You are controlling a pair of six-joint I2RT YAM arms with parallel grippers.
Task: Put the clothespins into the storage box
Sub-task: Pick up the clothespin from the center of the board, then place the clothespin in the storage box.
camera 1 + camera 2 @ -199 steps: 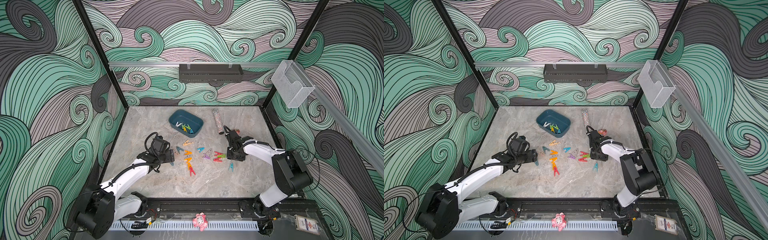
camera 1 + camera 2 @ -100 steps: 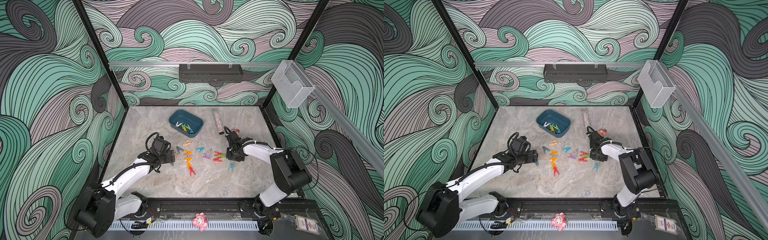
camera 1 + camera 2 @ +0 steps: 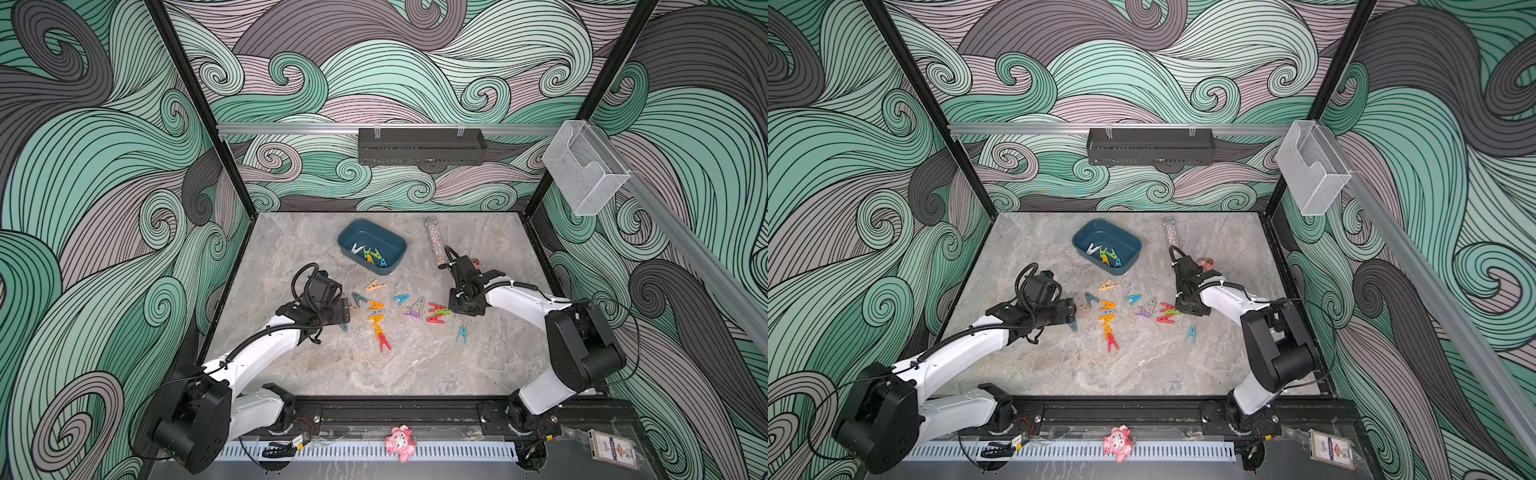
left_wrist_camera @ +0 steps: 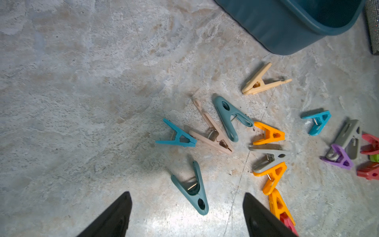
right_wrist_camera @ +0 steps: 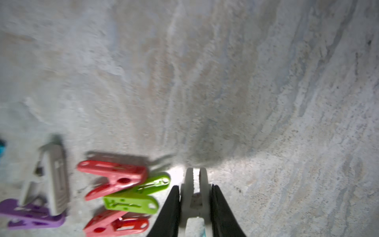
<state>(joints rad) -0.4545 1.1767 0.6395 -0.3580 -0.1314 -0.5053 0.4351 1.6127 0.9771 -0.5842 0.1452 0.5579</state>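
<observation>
The right gripper (image 5: 194,189) is pinched tight on a white clothespin (image 5: 193,180). Its black fingers (image 5: 170,209) press against both sides of the peg, and the peg's two tips stick out ahead of them. That wrist view is blurred, so whether the peg is clear of the marble tabletop (image 3: 374,374) is hard to say. Just beside this grip lies a cluster of a green clothespin (image 5: 135,197), two red clothespins (image 5: 114,176), a grey one (image 5: 53,180) and a purple one (image 5: 30,215). The left gripper (image 4: 186,194) hangs low over the table with its fingers spread wide. A dark teal clothespin (image 4: 192,188) lies flat between them, touched by neither. The rest of the loose clothespins (image 3: 378,311), orange, beige, blue and red, are scattered on the marble between the two arms. The storage box (image 3: 365,266) sits behind the scatter, toward the back of the table. It holds a few pegs (image 3: 370,255) in white, green, yellow and blue. A glittery tube (image 3: 435,243) lies near the box, on the right arm's side.
</observation>
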